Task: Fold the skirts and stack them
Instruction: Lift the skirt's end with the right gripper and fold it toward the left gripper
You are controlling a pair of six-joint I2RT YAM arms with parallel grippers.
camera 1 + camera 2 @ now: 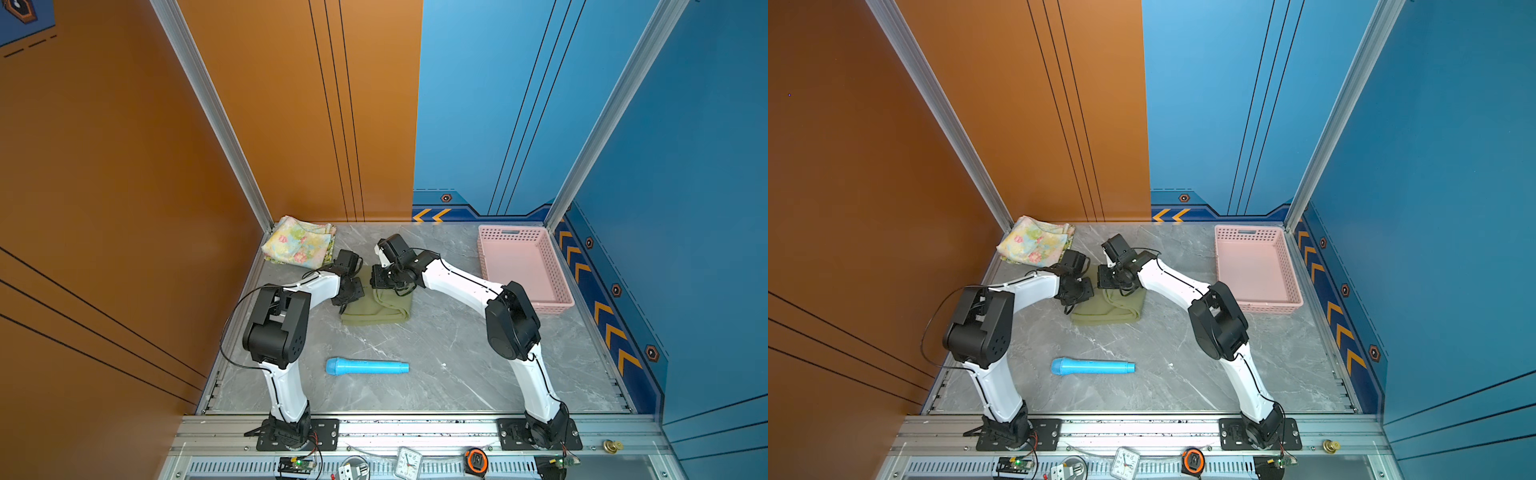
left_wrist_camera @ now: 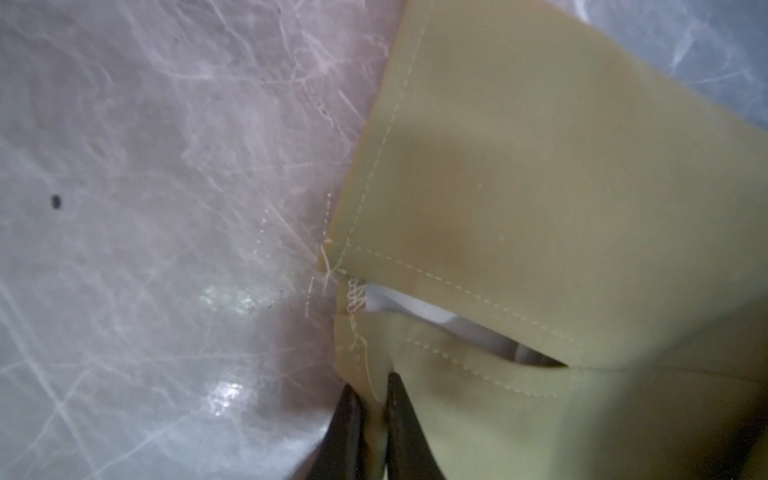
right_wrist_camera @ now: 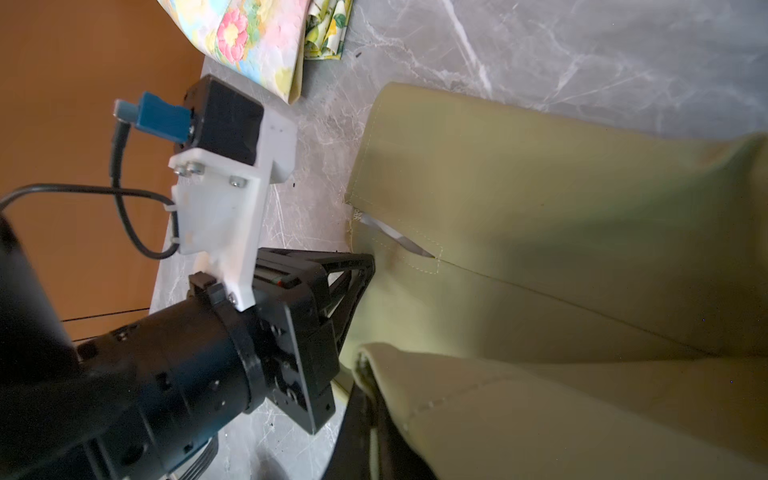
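The plain olive green skirt (image 1: 376, 309) (image 1: 1108, 309) lies partly folded mid-table. My left gripper (image 1: 353, 291) (image 2: 372, 386) is shut on a stitched corner of it (image 2: 540, 166) at its far left edge. Close beside it, my right gripper (image 1: 380, 282) (image 3: 372, 399) has its fingers close together, pinching a raised hem of the same skirt (image 3: 540, 208). The folded pastel skirt with pink flowers (image 1: 297, 245) (image 1: 1034, 243) (image 3: 249, 37) sits in the far left corner. It lies on top of the lemon-print skirt (image 3: 326, 33), of which only an edge shows.
A pink lattice basket (image 1: 513, 235) (image 1: 1250, 235) stands at the far right by the blue wall. A blue cylinder (image 1: 368, 367) (image 1: 1092, 368) lies nearer the front. The left arm's wrist (image 3: 232, 332) is right next to my right gripper.
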